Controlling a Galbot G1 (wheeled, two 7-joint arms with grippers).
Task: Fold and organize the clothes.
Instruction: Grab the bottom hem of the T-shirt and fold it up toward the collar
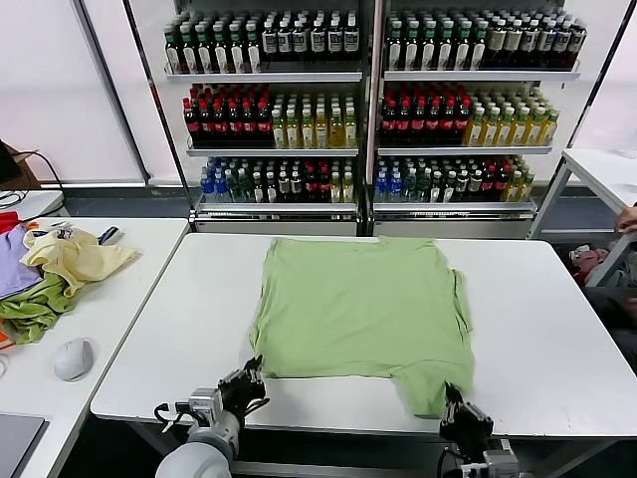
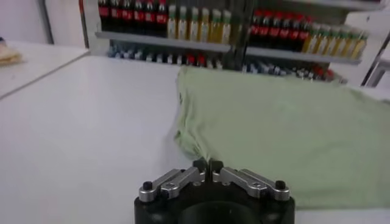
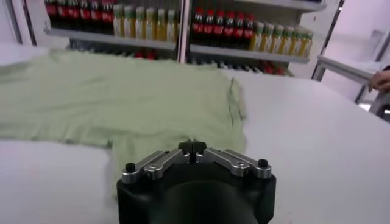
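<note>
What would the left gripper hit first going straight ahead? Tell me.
Most likely the light green shirt: the left gripper, fingers shut, points at its near left edge just ahead, though depth is uncertain.

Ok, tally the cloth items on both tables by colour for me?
Light green polo shirt: 1
Pale yellow garment: 1
Darker green cloth: 1
Purple cloth: 1
Red cloth: 1
Orange cloth: 1
Total: 6

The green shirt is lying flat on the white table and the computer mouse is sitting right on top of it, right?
Not quite. The green shirt does lie flat on the white table, but the computer mouse sits on the neighbouring table to the robot's left, apart from the shirt. The head view shows it.
</note>
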